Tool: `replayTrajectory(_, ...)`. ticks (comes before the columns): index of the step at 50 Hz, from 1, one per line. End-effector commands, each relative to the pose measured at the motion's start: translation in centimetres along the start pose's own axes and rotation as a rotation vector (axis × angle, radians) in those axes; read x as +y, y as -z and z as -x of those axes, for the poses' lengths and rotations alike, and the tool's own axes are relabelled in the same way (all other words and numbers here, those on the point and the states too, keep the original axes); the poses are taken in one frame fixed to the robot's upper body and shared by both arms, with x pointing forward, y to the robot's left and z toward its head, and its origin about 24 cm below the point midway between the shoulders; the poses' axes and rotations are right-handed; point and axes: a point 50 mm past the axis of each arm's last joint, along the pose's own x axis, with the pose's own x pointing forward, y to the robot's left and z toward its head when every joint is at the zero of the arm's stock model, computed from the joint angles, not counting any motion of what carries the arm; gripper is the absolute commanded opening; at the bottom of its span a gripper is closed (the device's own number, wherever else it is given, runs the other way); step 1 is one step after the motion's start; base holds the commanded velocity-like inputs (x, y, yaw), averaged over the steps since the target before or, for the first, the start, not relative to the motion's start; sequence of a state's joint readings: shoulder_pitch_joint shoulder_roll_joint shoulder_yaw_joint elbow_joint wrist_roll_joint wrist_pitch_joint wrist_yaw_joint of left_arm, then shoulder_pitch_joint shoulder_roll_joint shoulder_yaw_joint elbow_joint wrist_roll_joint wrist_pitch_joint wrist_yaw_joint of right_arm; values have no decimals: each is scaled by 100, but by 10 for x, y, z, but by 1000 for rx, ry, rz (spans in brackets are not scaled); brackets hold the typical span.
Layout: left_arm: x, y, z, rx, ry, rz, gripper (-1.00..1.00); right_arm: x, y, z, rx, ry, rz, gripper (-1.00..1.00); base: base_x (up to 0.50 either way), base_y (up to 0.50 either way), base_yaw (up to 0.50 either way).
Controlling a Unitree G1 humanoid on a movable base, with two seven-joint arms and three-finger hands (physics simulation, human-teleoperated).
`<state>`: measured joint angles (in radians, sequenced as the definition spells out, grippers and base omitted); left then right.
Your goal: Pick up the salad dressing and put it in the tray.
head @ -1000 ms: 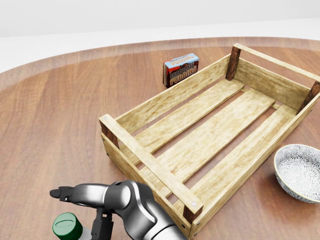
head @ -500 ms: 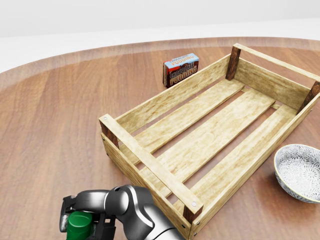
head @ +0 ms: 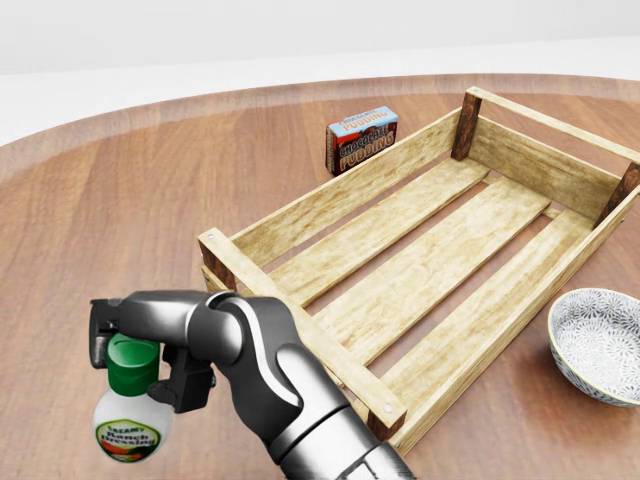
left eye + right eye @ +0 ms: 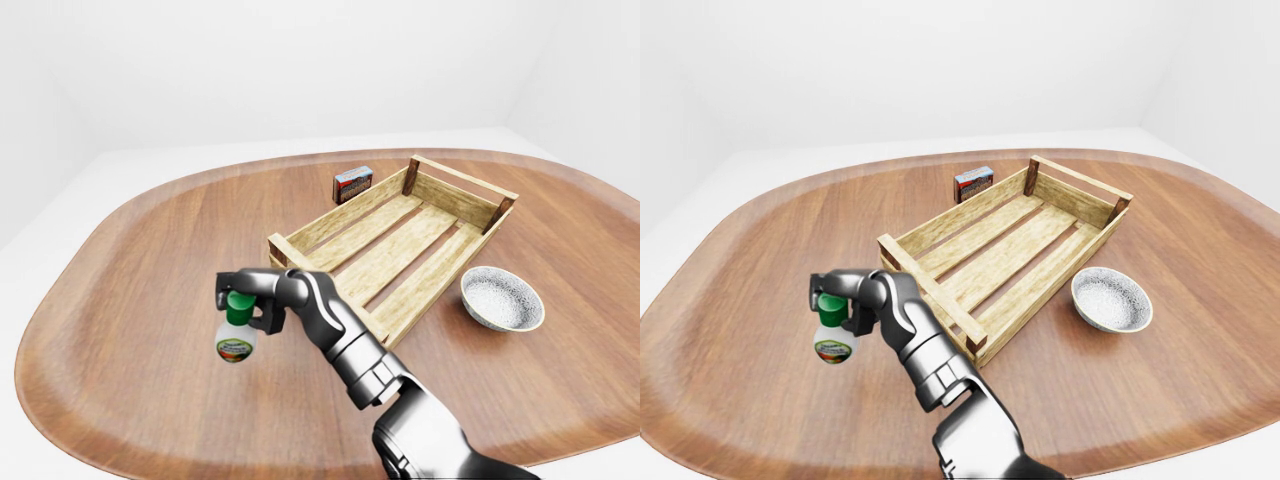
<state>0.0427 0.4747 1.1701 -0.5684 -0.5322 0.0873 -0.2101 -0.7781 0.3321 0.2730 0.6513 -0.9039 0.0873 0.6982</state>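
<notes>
The salad dressing (image 3: 130, 425) is a white bottle with a green cap and a ranch label, at the lower left of the head view. My right hand (image 3: 128, 350) is shut round its neck and cap and holds it upright, lifted off the table, to the left of the tray. The tray (image 3: 330, 210) is a slatted wooden crate lying diagonally across the middle, with nothing in it. The bottle also shows in the left-eye view (image 4: 235, 340). My left hand is not in view.
A chocolate pudding box (image 3: 362, 138) stands just beyond the tray's upper left side. A patterned white bowl (image 3: 600, 345) sits right of the tray. The round wooden table (image 4: 130, 260) spreads wide to the left.
My right hand closed on the bottle's cap and lifted it; hand and bottle have risen in the head view. The tray, box and bowl have not moved.
</notes>
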Motion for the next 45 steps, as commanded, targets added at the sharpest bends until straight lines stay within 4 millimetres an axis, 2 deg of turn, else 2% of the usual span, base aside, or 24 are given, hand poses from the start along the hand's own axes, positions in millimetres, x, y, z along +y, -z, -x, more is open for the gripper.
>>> replayTrajectory(1, -2, 0, 0, 0, 6, 2, 100, -51, -46, 26, -118, 194, 127, -100, 0, 0, 0)
replayTrajectory(4, -2, 0, 0, 0, 5, 1, 100, -61, -55, 30, -145, 219, 138, -100, 0, 0, 0)
replayTrajectory(13, -2, 1, 0, 3, 7, 2, 100, -108, -83, 55, -216, 314, 195, -100, 0, 0, 0)
replayTrajectory(22, -2, 2, 1, 8, 7, 2, 100, -138, -86, 74, -211, 365, 220, -100, 0, 0, 0)
replayTrajectory(27, -2, 2, 1, 6, 7, 2, 100, -160, -80, 90, -175, 413, 229, -100, 0, 0, 0)
replayTrajectory(32, -3, 1, 0, 2, 7, 3, 100, -180, -63, 109, -106, 471, 232, -100, 0, 0, 0)
replayTrajectory(35, -4, 0, 0, -1, 9, 3, 100, -189, -43, 118, -42, 491, 206, -100, 0, 0, 0)
replayTrajectory(45, -5, 0, -1, -6, 11, 1, 100, -207, 2, 149, 76, 558, 135, -100, 0, 0, 0)
